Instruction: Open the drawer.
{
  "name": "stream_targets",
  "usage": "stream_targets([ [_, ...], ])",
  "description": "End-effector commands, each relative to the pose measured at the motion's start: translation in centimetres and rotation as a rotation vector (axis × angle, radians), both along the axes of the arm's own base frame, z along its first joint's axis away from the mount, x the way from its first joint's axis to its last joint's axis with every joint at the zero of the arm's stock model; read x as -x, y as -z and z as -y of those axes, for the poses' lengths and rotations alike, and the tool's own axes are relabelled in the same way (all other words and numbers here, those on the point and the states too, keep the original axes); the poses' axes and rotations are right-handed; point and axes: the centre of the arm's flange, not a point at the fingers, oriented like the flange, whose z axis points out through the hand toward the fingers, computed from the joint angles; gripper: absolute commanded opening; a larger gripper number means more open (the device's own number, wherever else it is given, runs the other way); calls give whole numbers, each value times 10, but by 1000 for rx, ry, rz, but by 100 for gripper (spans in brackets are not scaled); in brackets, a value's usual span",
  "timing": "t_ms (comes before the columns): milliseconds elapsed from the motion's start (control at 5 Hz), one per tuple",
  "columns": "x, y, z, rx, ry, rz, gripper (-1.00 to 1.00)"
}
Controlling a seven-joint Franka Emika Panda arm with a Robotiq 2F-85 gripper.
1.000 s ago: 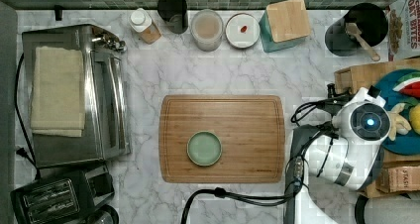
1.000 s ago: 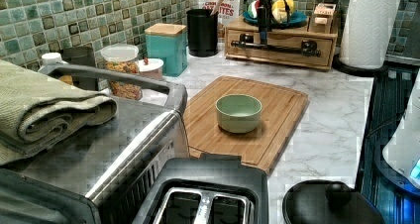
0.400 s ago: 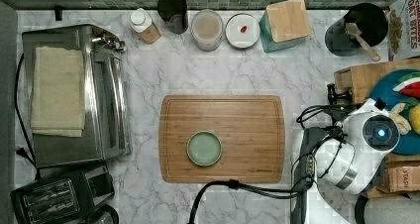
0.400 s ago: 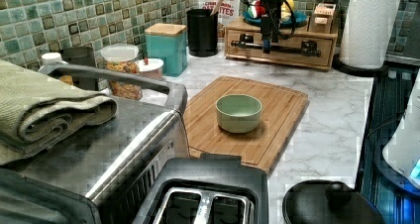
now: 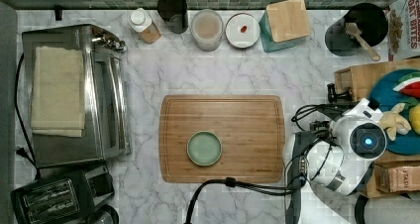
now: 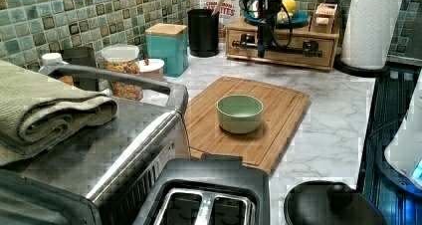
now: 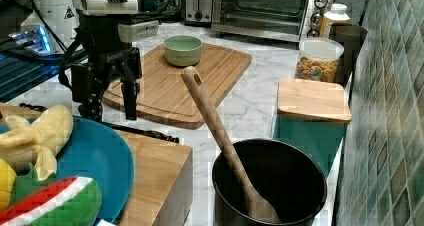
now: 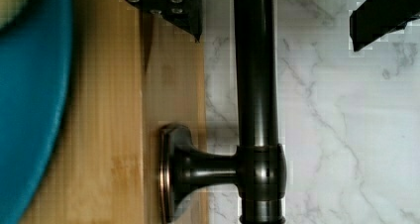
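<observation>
Two black fingers (image 8: 171, 6) of the arm's black gripper (image 7: 112, 93) straddle the long black bar handle (image 8: 255, 85) of the light-wood drawer (image 6: 278, 46), spread wide, not pinching. Drawer sits under the blue plate (image 7: 100, 166), at the top view's right, looks shut. Straddling centres the bar for a squeeze, then a pull toward the bamboo cutting board (image 5: 223, 135).
</observation>
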Motion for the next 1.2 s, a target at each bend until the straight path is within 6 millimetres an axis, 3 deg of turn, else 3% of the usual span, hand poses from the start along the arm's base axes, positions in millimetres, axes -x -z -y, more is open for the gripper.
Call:
stream_targets([
  [200, 16, 32, -10, -45, 33, -60, 100],
  [400, 12, 32, -12, -46, 13, -54, 100],
  [600, 1, 14, -36, -112, -67, -158, 100],
  [800, 2, 8, -78, -141, -122, -182, 100],
  [1200, 16, 35, -191, -174, -133, -123, 100],
])
